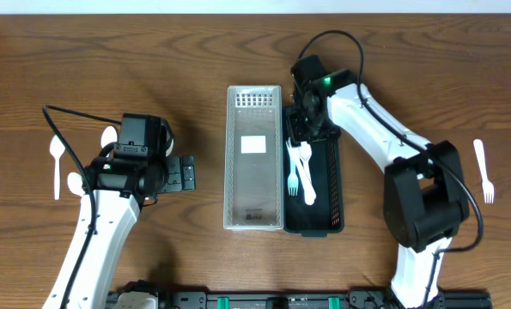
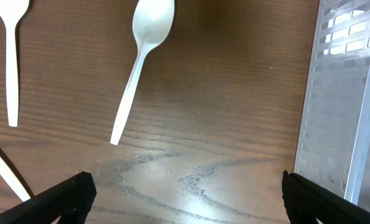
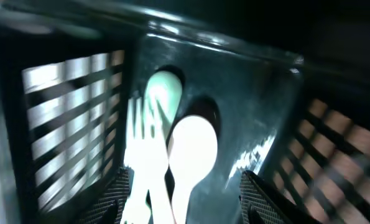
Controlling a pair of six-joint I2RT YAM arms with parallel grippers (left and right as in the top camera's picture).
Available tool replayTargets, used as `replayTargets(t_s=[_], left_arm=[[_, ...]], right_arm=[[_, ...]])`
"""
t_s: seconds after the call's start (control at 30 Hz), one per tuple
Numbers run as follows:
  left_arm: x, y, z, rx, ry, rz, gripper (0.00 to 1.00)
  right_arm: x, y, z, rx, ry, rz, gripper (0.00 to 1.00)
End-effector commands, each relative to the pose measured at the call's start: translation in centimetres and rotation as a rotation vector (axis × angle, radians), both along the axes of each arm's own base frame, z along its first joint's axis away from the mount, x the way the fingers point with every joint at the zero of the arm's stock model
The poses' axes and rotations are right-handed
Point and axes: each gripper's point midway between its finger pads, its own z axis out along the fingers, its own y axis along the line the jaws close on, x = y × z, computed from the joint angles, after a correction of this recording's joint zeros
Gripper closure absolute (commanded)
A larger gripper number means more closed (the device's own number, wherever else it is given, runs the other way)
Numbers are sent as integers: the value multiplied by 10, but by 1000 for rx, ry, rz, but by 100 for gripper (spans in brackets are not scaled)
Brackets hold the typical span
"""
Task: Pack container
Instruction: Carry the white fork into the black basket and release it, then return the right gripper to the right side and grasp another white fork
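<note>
Hanging half open and empty over the spoon [image 3: 192, 149] and fork [image 3: 141, 158] in the centre-frame black tray [image 1: 331, 190], the right gripper [image 3: 189, 198] may be snagged on its slatted wall [image 3: 69, 118] and the tray dragged.

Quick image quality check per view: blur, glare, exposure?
Overhead: sharp and evenly lit. Left wrist: sharp, with a glare patch on the table near the bottom edge. Right wrist: dark and blurred inside the black tray; the white spoon and fork are overexposed.
</note>
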Motion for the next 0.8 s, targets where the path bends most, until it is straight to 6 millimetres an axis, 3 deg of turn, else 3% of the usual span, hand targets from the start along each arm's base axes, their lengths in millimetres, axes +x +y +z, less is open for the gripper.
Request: replayTargets(t_s=[0.0, 0.07, 0.17, 0.3, 0.4, 0.57, 0.67, 0.77], left_arm=[[2, 1, 3, 0, -9, 10, 2], [2, 1, 3, 0, -9, 10, 2], [3, 1, 3, 0, -10, 10, 2], [3, 1, 4, 0, -12, 10, 2], [3, 1, 4, 0, -12, 10, 2], [3, 0, 4, 0, -12, 10, 2], [3, 0, 4, 0, -12, 10, 2], [3, 1, 4, 0, -12, 10, 2]], right_arm=[[31, -26, 88, 19, -227, -23, 39], [38, -57, 124, -11, -318, -87, 36], [41, -130, 178, -88, -452, -210, 28], [21, -231, 208, -179, -498, -373, 12], [-7, -304, 200, -258, -417, -471, 3], [-53, -381, 161, -318, -259, -561, 1], [-67, -407, 131, -287, -211, -596, 1], [-75, -418, 100, -245, -169, -556, 1]])
